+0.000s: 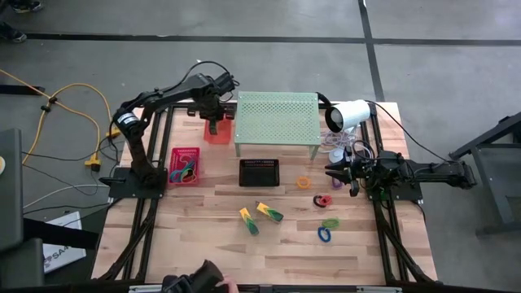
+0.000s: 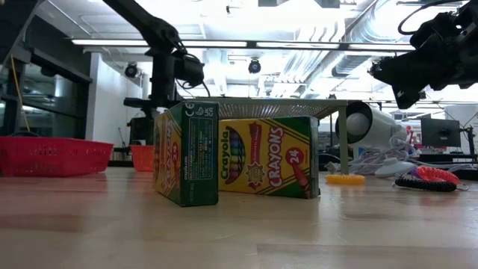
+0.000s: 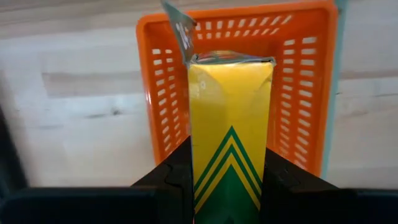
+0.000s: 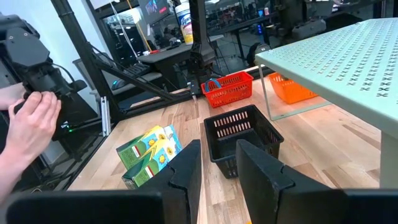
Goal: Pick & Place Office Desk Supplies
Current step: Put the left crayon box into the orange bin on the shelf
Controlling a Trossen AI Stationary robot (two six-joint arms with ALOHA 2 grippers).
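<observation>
Wooden bench (image 1: 269,244) still carries most of the desk supplies, so by the look of it the sorting is in its early part. Over the orange basket (image 3: 239,81) at the far left of the bench, beside the pale-green perforated shelf (image 1: 277,118), the left gripper (image 3: 227,186) is clamped on a crayon box (image 3: 231,118), its fingers pressed to both sides of the carton. That box hangs above the basket and has not been let go: yellow card with green chevrons at the lower end, its top flap standing open.

Two more crayon boxes (image 1: 260,216) lie side by side near the middle of the bench, yellow and green, one face reading "Crayons" and "24" in the low view. Right of them the coiled loops remain scattered: orange (image 1: 304,182), red (image 1: 322,200), green (image 1: 330,222) and blue (image 1: 325,234), the red one overlapping a black one.

A red basket (image 1: 185,165) at the left holds a few items, too small to name; a black basket (image 1: 259,172) stands in front of the shelf.

At the right edge, near the white cylindrical lamp (image 1: 348,115), the right gripper (image 4: 217,168) waits with its fingers a little apart and nothing between them. A person's hand (image 4: 28,134) shows at the bench's near edge.
</observation>
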